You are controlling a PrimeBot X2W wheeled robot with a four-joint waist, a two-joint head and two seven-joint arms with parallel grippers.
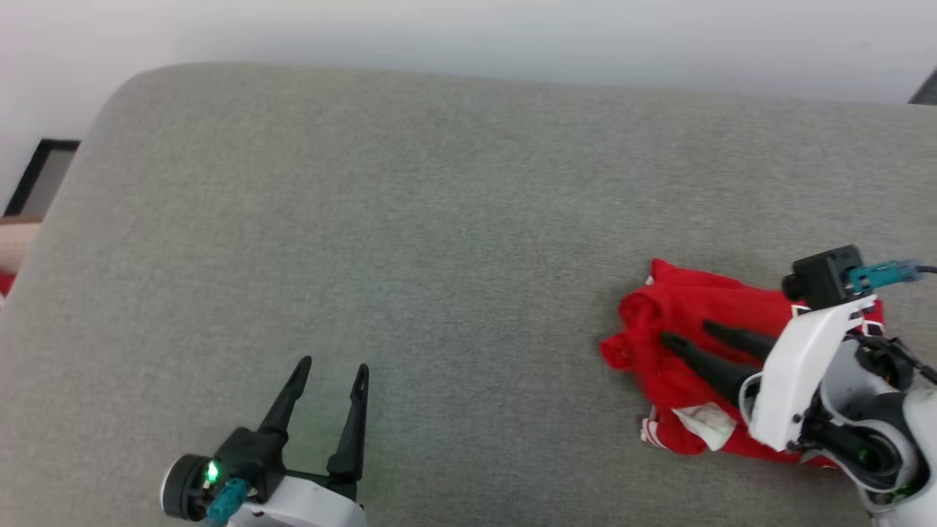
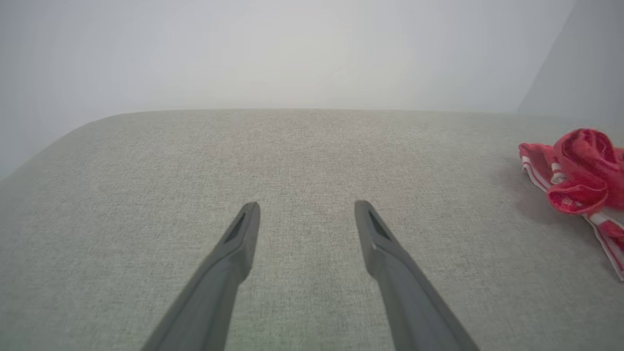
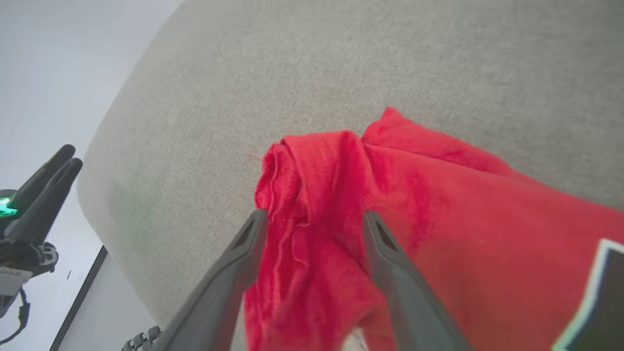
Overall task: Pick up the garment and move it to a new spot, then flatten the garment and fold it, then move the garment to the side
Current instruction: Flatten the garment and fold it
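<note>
**Item: garment** (image 1: 659, 384). Red jersey shirt, lying folded into a compact bundle at the right-hand part of the worktop (image 1: 439, 219), a grey, fabric-covered surface. Not flat: folds are rolled over one another at the end facing the worktop's middle. Striped trim (image 2: 602, 229) trails from the bundle's edge. A corner of the black, white-outlined number (image 3: 604, 297) shows in the right wrist view. A white patch (image 1: 706, 421) lies near the front edge; it may be a sleeve or a label, the view is too poor to say.

**Item: right tool** (image 1: 684, 331). Over the garment, fingers spread apart and pointing toward the worktop's middle. A rolled fold of red cloth sits between the fingers, but they are not pinched on it; nothing is gripped.

**Item: left tool** (image 1: 334, 364). Fingers spread wide, empty, low over bare worktop, well apart from the garment.

**Step in hand (judged):** the folding looks all but complete, since the shirt rests on the worktop ungripped and in a folded bundle.

**Next move calls for:** tidying the rumpled end and leaving the shirt folded at the side. The shirt should stay folded and needs only a small straightening.
</note>
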